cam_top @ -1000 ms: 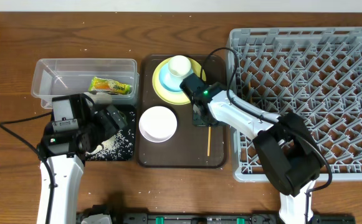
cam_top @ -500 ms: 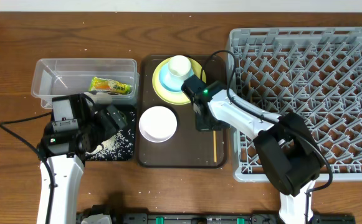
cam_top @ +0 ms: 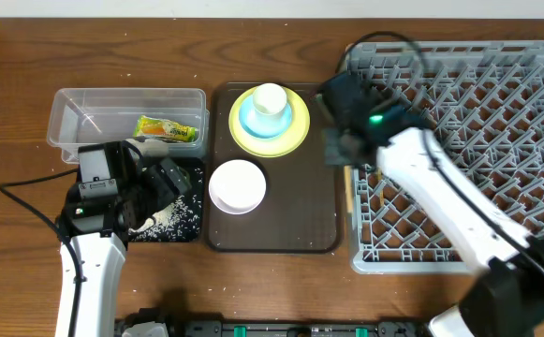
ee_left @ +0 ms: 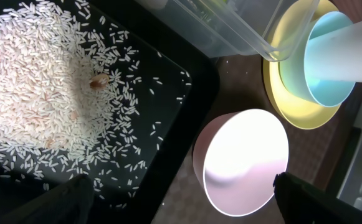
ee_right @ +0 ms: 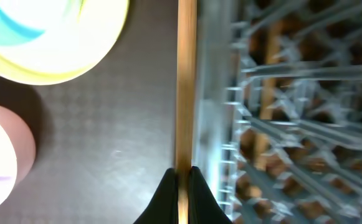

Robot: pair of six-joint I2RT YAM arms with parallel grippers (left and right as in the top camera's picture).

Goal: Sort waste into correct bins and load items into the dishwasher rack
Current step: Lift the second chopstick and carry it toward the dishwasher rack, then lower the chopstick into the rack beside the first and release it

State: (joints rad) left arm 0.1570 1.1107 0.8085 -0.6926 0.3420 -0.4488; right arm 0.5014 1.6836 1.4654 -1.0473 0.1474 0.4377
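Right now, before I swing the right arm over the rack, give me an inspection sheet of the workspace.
Surface: brown wooden table.
Job's things: snack wrapper in clear tub; rice in black tray; cup, blue bowl and yellow plate stacked, white bowl beside them, on brown tray; rack at right.
Clutter: nothing seen.
Grippers: left gripper open above the rice; right gripper shut on one chopstick at the rack's left edge.
Cables: black cable beside left arm; second cable arcs over rack.
Surroundings: nothing seen.
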